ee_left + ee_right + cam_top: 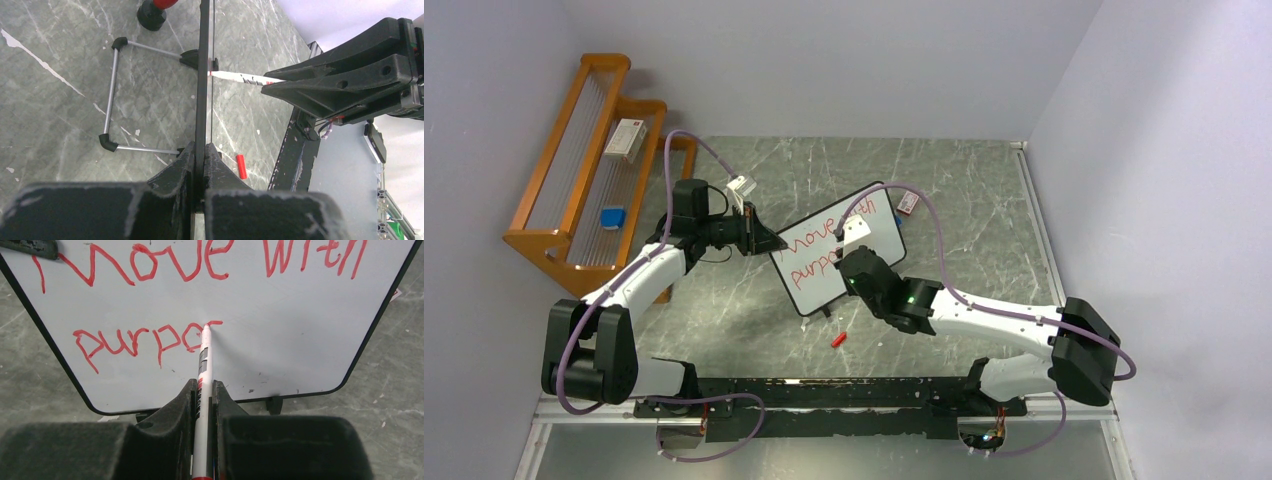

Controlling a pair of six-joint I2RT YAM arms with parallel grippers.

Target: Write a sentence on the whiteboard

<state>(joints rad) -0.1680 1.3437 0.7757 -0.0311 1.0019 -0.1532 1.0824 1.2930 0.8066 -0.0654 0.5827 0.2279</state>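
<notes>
The whiteboard [876, 238] stands mid-table, with "Move with" and "purpo" in red on its face [280, 335]. My left gripper [770, 240] is shut on the board's left edge; in the left wrist view [203, 152] it clamps the black frame [203, 75] edge-on. My right gripper [851, 252] is shut on a white marker [204, 365] whose red tip touches the board at the end of "purpo". The marker also shows in the left wrist view [240, 77]. A red marker cap [839, 339] lies on the table in front of the board.
An orange wooden rack [589, 175] stands at the far left, holding a small box [625, 139] and a blue object [613, 217]. A small red-and-white item [908, 202] lies behind the board. The board's wire stand [114, 95] rests on the marble table.
</notes>
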